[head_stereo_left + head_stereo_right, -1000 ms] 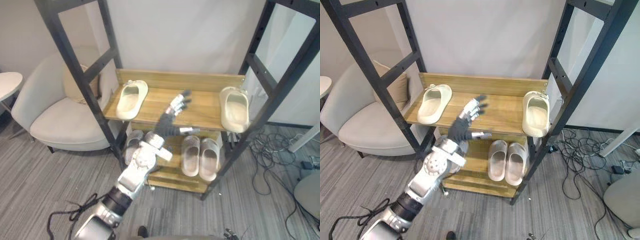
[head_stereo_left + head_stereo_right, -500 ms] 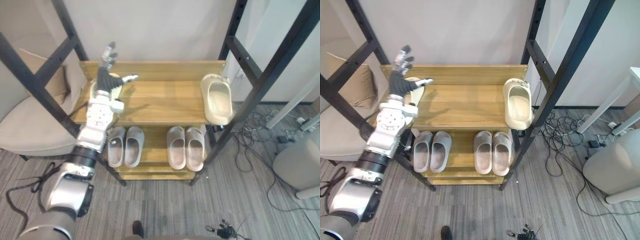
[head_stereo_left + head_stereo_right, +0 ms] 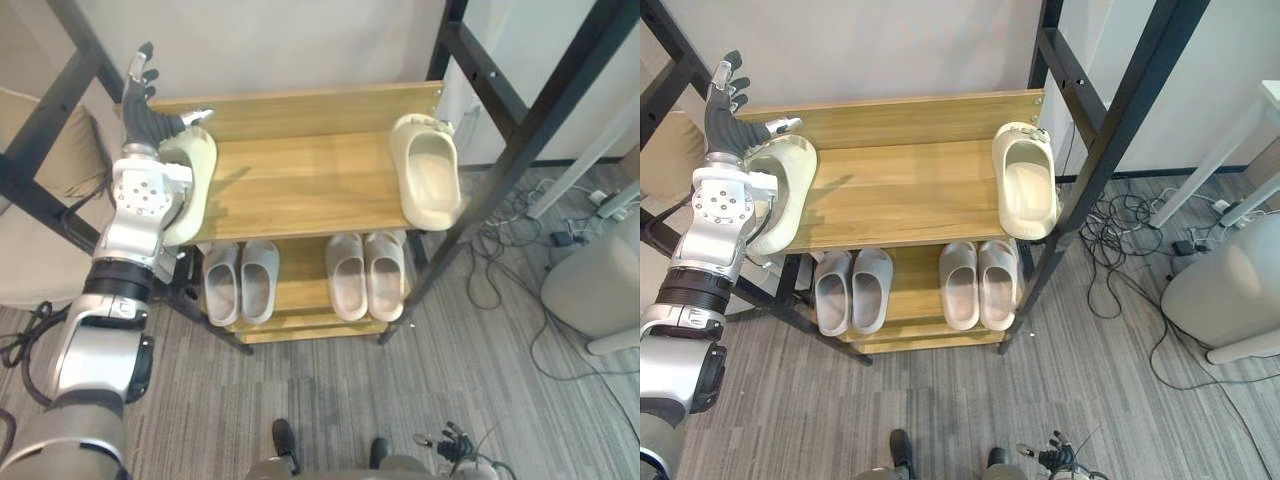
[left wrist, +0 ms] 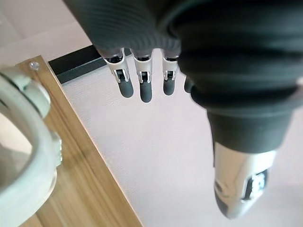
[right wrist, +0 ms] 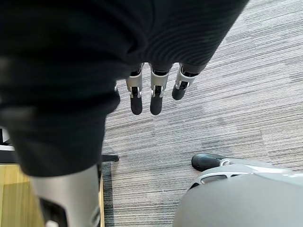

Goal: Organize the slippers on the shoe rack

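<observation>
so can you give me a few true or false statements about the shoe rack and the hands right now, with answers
1. The upper wooden shelf carries the left cream slipper and the right cream slipper, one at each end. True.
2. The left hand is curled round the left cream slipper. False: its fingers are straight and hold nothing.
3. The lower wooden shelf holds a left pair of grey slippers and a right pair of grey slippers. True.
4. The two cream slippers lie side by side, touching. False: bare wood separates them.
5. The right hand grips a slipper. False: it is open above the grey striped floor.
</observation>
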